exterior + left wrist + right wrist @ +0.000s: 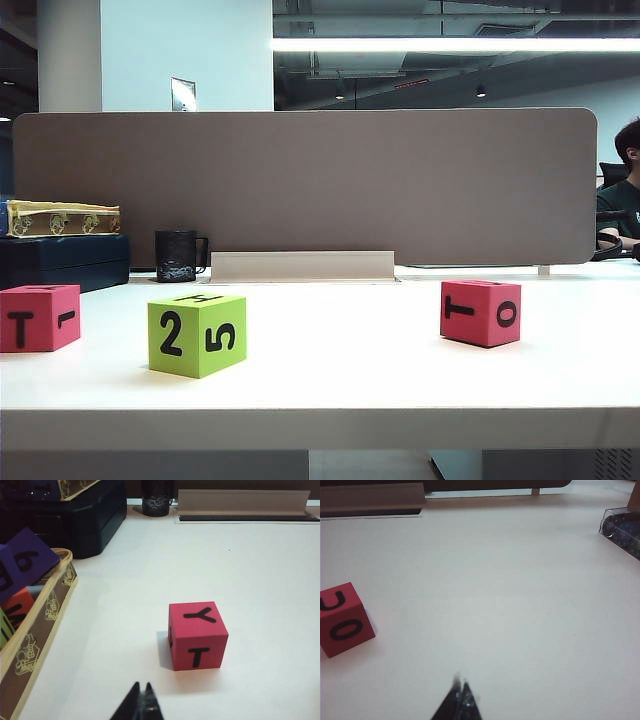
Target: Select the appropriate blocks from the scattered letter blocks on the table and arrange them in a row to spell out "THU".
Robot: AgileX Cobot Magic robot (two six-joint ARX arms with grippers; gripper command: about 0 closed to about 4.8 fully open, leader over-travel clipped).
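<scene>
Three blocks stand apart on the white table (330, 400). At the far left is a pinkish-red block (39, 317) showing T; in the left wrist view the same block (197, 635) shows Y and T. A lime green block (197, 334) with 2 and 5 stands left of centre. On the right is a second pinkish-red block (480, 312) with T and O, seen in the right wrist view (343, 619) with U and O. My left gripper (141, 685) is shut and empty, short of the T block. My right gripper (460, 682) is shut and empty over bare table. Neither gripper shows in the exterior view.
A beige divider panel (305, 185) closes the back, with a black mug (178, 255) before it. A dark case (64, 260) and a yellow-trimmed box (35, 635) holding more blocks lie at the left. A clear container (622, 530) sits at the far right.
</scene>
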